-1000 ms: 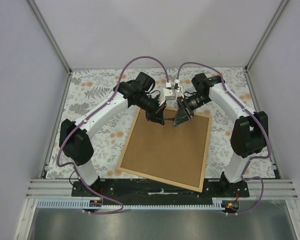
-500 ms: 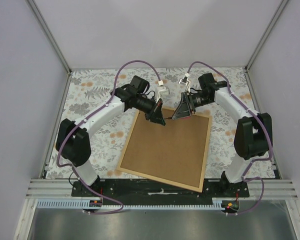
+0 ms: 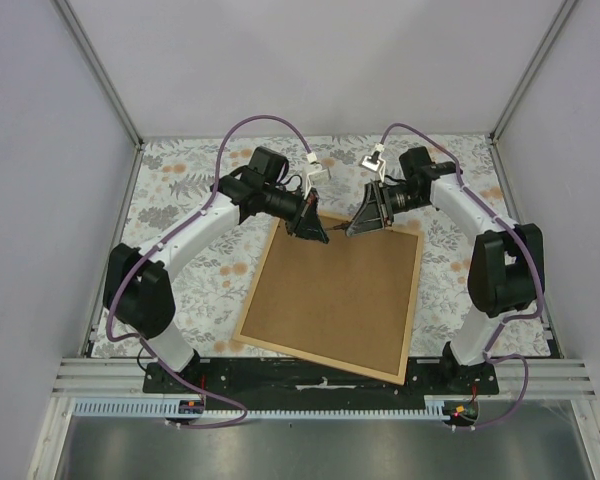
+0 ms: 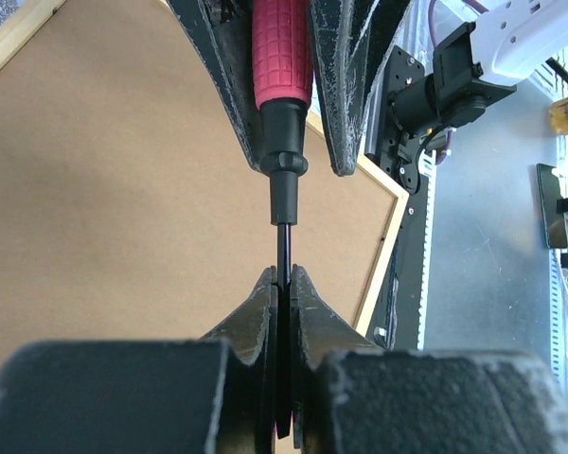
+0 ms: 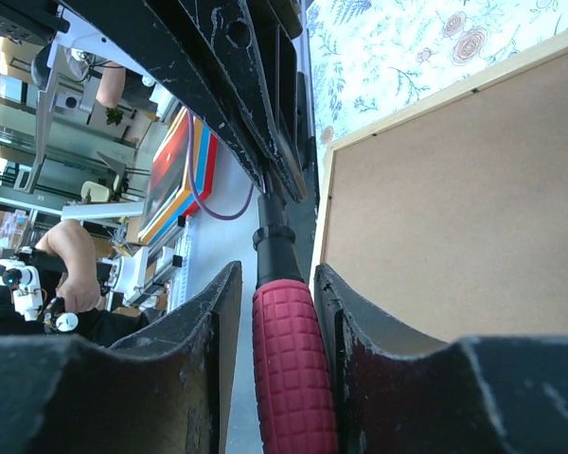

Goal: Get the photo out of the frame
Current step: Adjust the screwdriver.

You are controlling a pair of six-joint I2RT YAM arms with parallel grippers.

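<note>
- The left end effector (image 4: 282,284) is clamped tight on the thin black shaft of a screwdriver (image 4: 282,57). The tool's tip is hidden between its fingers.
- The right end effector (image 5: 279,284) has its fingers on either side of the tool's red handle. A sliver of gap shows on one side, so I cannot tell whether it is pressing on the handle or only standing around it.
- In the overhead view the tool bridges the two end effectors, its long axis running roughly 9 to 3 o'clock. The shaft is at the 9 o'clock end and the handle at the 3 o'clock end.
- The frame (image 3: 414,300) lies face down on the desk (image 3: 190,190), turned askew to the desk's edges, with the brown backing board (image 3: 330,295) uppermost.
- Both end effectors hang over the frame's far edge, so nearly all of the board stretches away from them toward 6 o'clock, toward the arm bases.
- The left end effector is above the far edge, left of its middle, and the right one is further along the same edge toward 3 o'clock. Neither is clearly nearer to the board.
- The photo is not visible; I judge it is under the backing board, inside the frame.
- I judge the next move depends on which end effector keeps the tool, then on swinging the tip down toward 6 o'clock to the board's rim. Any fasteners there are too small to make out.
</note>
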